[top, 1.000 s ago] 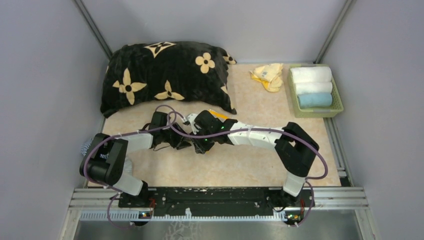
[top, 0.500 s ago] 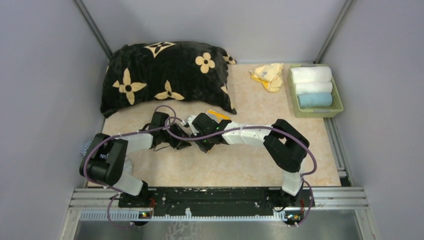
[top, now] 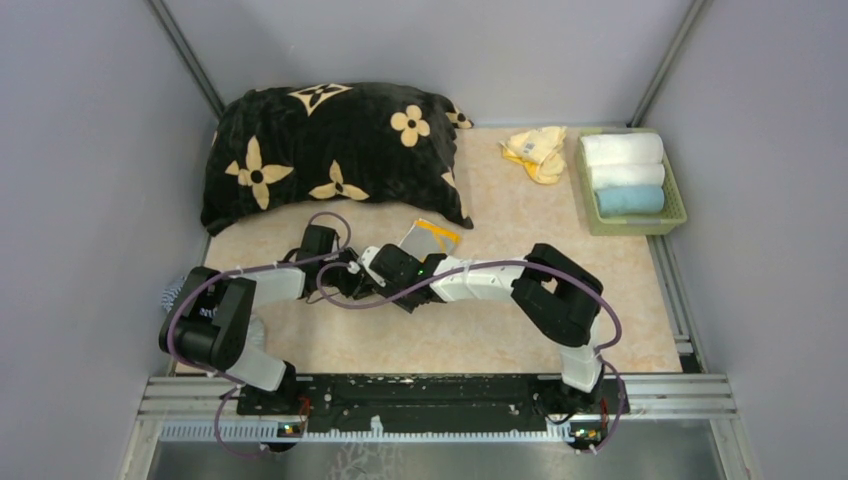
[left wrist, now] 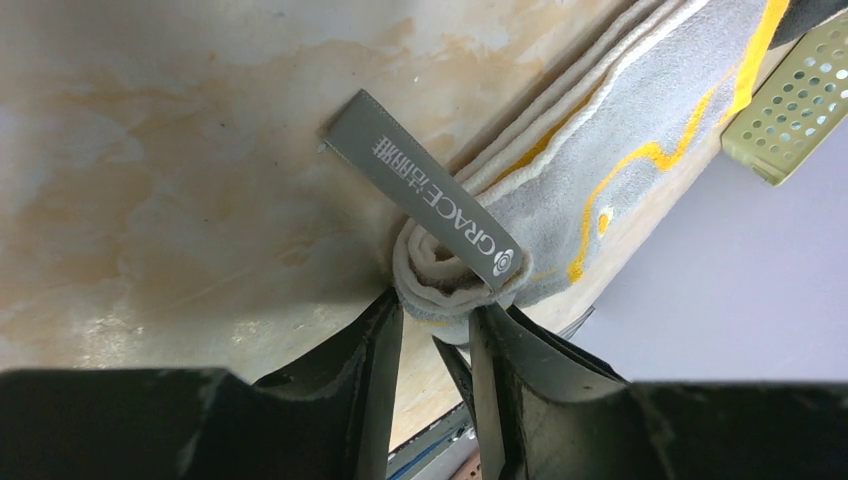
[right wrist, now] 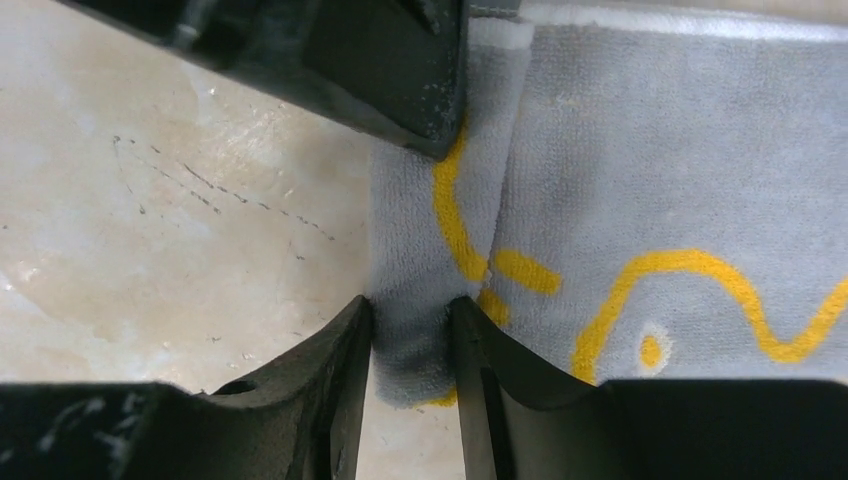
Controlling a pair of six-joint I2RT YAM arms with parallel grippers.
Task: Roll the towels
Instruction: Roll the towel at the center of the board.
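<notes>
The grey-and-yellow towel [top: 428, 239] lies mid-table, its near end wound into a small roll [left wrist: 450, 270] beside a grey "GRACE" label [left wrist: 425, 190]. In the left wrist view my left gripper [left wrist: 438, 312] is shut on one end of that roll. My right gripper [right wrist: 412, 322] is part open around the rolled edge of the same towel [right wrist: 690, 140], both fingers pressed into the terry. The black left finger [right wrist: 350, 60] crosses the top of the right wrist view. From above, the left gripper [top: 350, 278] and the right gripper [top: 386, 272] meet over the roll and hide it. A yellow towel [top: 537, 152] lies crumpled at the back.
A green basket [top: 676, 195] at the back right holds two white rolls and a light blue roll [top: 630, 200]. The big black cushion [top: 330, 150] fills the back left. A striped cloth [top: 172, 292] peeks out by the left arm's base.
My right arm has drawn left and folded its elbow in, lowering and turning its gripper. More of the flat towel now shows behind the grippers. The left arm has barely moved.
</notes>
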